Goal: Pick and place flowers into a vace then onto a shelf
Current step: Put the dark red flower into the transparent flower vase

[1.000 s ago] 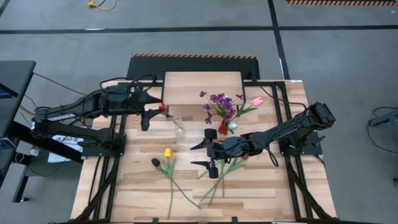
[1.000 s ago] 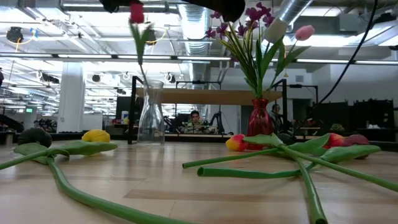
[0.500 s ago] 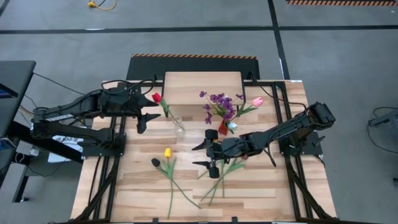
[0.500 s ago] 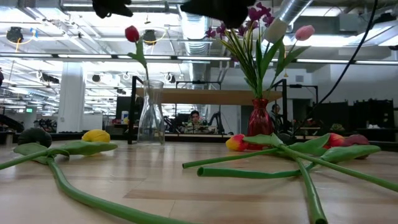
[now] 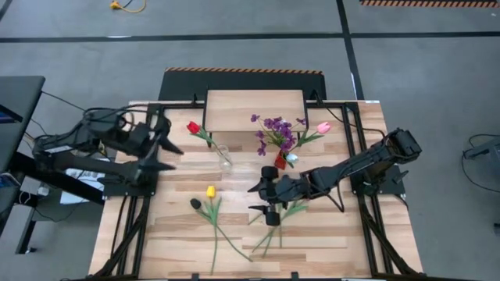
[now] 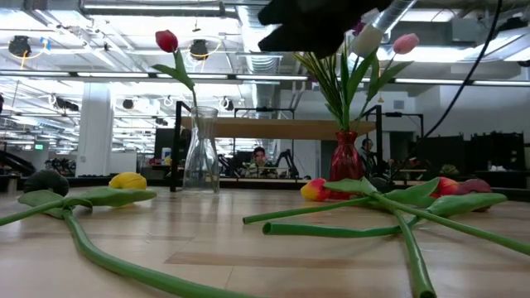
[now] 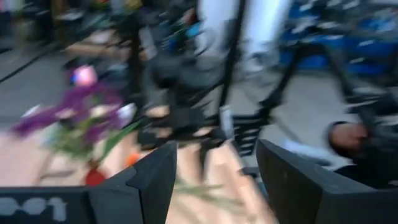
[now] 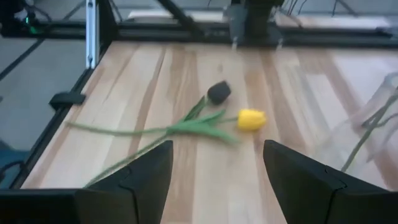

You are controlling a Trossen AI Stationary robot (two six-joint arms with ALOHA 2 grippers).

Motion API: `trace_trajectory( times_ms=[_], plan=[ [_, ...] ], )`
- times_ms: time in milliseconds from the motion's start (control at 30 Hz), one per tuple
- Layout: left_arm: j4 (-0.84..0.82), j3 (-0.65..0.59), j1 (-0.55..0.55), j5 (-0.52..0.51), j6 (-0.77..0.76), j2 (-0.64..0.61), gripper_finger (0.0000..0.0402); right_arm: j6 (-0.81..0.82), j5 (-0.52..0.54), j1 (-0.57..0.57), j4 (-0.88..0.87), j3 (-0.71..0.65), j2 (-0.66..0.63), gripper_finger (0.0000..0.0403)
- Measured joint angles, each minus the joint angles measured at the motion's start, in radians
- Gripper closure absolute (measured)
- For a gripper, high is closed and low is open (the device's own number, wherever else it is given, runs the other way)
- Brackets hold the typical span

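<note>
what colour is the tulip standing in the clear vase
Red: the tulip in the clear vase shows best in the low view.

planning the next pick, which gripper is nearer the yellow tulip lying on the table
Right. The right gripper hovers well above the table, to the right of the yellow tulip, open. The left gripper is farther off, by the table's left edge, open.

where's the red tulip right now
The red tulip stands in the clear glass vase, left of the red vase with the purple sprig, just in front of the shelf. The left tool is apart, open.
</note>
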Motion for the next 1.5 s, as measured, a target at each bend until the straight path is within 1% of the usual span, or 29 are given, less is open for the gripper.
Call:
trace_trajectory(
  times_ms=[100, 200, 333, 400, 567, 633, 733, 867, 1033, 1267, 1333, 1400, 1500],
  plan=[
    [0.053, -0.020, -0.078, 0.008, -0.006, -0.008, 0.0191, 0.051, 0.000, 0.018, -0.060, 0.000, 0.000, 0.0159],
    [0.135, -0.064, -0.154, 0.005, -0.023, -0.006, 0.0191, 0.134, 0.000, 0.043, -0.157, 0.000, 0.000, 0.0159],
    [0.251, -0.125, -0.242, -0.002, -0.033, 0.031, 0.0191, 0.248, -0.003, 0.089, -0.328, 0.000, 0.000, 0.0159],
    [0.291, -0.149, -0.279, -0.026, -0.033, 0.054, 0.0191, 0.307, -0.005, 0.110, -0.428, 0.000, 0.000, 0.0159],
    [0.317, -0.160, -0.345, -0.130, -0.012, 0.127, 0.0191, 0.416, -0.005, 0.129, -0.666, 0.000, 0.000, 0.0159],
    [0.322, -0.160, -0.359, -0.151, -0.001, 0.156, 0.0191, 0.445, -0.005, 0.125, -0.739, 0.000, 0.000, 0.0159],
    [0.355, -0.160, -0.369, -0.155, 0.004, 0.202, 0.0191, 0.458, -0.013, 0.113, -0.818, 0.000, 0.000, 0.0159],
    [0.378, -0.160, -0.381, -0.151, 0.003, 0.249, 0.0191, 0.451, -0.051, 0.095, -0.863, 0.000, 0.000, 0.0159],
    [0.387, -0.160, -0.384, -0.151, -0.001, 0.285, 0.0191, 0.391, -0.076, 0.087, -0.865, 0.000, 0.000, 0.0167],
    [0.411, -0.160, -0.397, -0.148, -0.007, 0.285, 0.0191, 0.386, -0.156, 0.096, -0.862, -0.002, 0.022, 0.0214],
    [0.426, -0.159, -0.408, -0.145, -0.012, 0.285, 0.0191, 0.386, -0.169, 0.101, -0.825, 0.002, 0.054, 0.0228],
    [0.429, -0.159, -0.418, -0.140, -0.013, 0.285, 0.0191, 0.386, -0.179, 0.105, -0.844, -0.003, 0.087, 0.0240],
    [0.433, -0.159, -0.429, -0.141, -0.013, 0.285, 0.0191, 0.386, -0.191, 0.108, -0.816, 0.001, 0.148, 0.0253]
  ],
)
